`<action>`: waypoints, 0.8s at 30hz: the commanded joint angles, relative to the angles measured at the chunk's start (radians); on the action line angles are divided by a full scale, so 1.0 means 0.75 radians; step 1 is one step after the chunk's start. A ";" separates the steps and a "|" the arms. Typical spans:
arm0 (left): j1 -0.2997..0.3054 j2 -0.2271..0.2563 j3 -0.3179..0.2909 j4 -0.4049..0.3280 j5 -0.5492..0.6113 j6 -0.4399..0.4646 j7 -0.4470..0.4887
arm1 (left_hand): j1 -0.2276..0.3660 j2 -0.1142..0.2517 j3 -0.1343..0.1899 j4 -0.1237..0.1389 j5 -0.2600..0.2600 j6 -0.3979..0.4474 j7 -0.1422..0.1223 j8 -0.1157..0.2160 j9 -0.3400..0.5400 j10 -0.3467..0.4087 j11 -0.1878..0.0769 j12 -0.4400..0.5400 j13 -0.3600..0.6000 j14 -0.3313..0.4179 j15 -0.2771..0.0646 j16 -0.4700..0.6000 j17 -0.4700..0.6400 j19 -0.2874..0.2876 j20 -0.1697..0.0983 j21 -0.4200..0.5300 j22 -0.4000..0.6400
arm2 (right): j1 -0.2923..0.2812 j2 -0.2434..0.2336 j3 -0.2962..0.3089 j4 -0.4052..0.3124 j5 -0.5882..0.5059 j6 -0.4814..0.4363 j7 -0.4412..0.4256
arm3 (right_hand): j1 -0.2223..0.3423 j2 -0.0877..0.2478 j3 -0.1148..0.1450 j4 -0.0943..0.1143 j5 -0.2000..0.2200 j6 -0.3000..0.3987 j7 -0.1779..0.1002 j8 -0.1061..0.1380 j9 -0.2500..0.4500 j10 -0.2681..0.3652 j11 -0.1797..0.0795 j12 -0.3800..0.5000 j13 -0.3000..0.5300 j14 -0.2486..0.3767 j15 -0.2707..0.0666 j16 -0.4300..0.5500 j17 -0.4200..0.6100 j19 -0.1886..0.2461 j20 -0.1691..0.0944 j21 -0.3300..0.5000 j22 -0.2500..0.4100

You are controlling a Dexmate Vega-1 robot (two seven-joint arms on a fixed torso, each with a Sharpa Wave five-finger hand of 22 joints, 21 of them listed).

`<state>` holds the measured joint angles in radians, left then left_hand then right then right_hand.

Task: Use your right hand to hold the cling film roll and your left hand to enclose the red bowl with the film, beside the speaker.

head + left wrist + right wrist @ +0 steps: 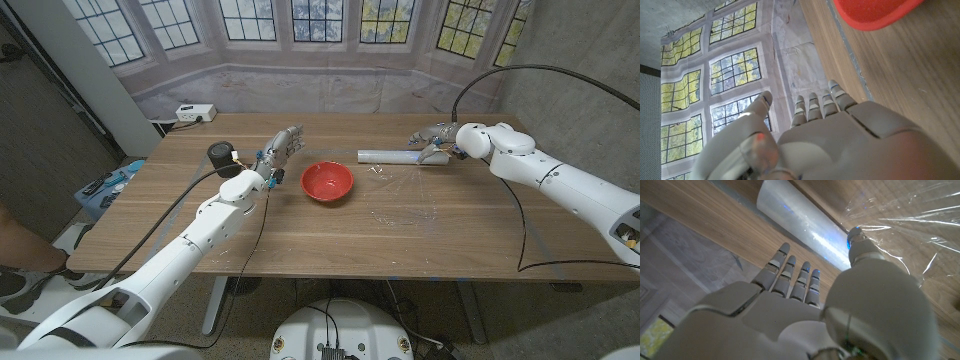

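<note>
Beside the glossy red plastic bowl (327,182) on the matt, wood-grained surface (300,235) lies a smooth, shiny cling film roll (390,156), its film (405,195) clear and wrinkled.

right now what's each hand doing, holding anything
Left hand: open, fingers apart, holding nothing, beside the red bowl.
Right hand: at the cling film roll, thumb on it; grip cannot be told.
</note>
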<state>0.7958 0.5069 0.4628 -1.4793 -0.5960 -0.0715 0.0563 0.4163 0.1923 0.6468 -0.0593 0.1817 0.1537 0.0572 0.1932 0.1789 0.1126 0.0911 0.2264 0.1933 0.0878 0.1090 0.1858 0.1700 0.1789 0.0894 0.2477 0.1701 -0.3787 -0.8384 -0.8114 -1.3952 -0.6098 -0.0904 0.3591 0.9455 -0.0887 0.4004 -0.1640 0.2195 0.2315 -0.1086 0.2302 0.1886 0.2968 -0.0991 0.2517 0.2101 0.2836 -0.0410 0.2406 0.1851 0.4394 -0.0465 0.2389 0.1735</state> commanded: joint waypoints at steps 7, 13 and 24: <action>0.003 -0.001 0.008 -0.014 0.005 0.016 0.008 | 0.015 -0.004 0.005 -0.004 0.013 0.019 0.004 0.008 0.007 0.013 0.005 0.009 0.002 0.013 0.007 0.011 0.004 0.016 0.001 -0.005 0.007 | -0.031 0.014 -0.013 0.020 -0.009 -0.035 -0.078 | 0.026 0.001 0.024 0.004 0.009 0.096 -0.005 0.024 0.006 0.085 -0.002 0.038 0.019 0.086 -0.177 0.019 0.012 0.050 -0.056 0.008 0.007; 0.011 -0.002 0.009 -0.023 0.003 0.019 0.013 | 0.016 -0.002 0.006 -0.002 0.014 0.024 0.007 0.009 0.008 0.013 0.006 0.008 0.003 0.013 0.009 0.009 0.005 0.017 0.002 -0.007 0.007 | -0.040 0.025 -0.016 0.024 -0.004 -0.056 -0.089 | 0.034 0.000 0.032 0.002 0.009 0.139 -0.001 0.031 0.007 0.117 -0.003 0.053 0.028 0.122 -0.187 0.024 0.014 0.078 -0.060 0.014 0.007; 0.016 0.000 0.012 -0.039 0.004 0.028 0.019 | 0.016 -0.002 0.008 0.002 0.014 0.033 0.008 0.009 0.008 0.017 0.006 0.007 0.003 0.014 0.011 0.008 0.006 0.018 0.002 -0.010 0.007 | -0.028 0.046 -0.043 0.069 -0.026 -0.055 -0.132 | 0.058 0.003 0.053 -0.002 0.009 0.204 -0.007 0.038 0.008 0.173 -0.003 0.082 0.042 0.184 -0.213 0.031 0.021 0.131 -0.061 0.025 0.008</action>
<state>0.8032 0.5056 0.4697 -1.4966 -0.5941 -0.0571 0.0646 0.4163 0.1923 0.6468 -0.0593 0.1817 0.1679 0.0643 0.1932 0.1841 0.1161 0.0947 0.2264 0.1931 0.0948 0.1161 0.1858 0.1698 0.1825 0.0930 0.2400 0.1701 -0.4049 -0.8189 -0.8273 -1.3724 -0.6194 -0.1280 0.2873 0.9753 -0.0851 0.4294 -0.1681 0.2194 0.3673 -0.1125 0.2531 0.1935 0.4105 -0.1025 0.3003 0.2352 0.4031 -0.0433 0.2592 0.1975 0.5217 -0.0504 0.2525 0.1747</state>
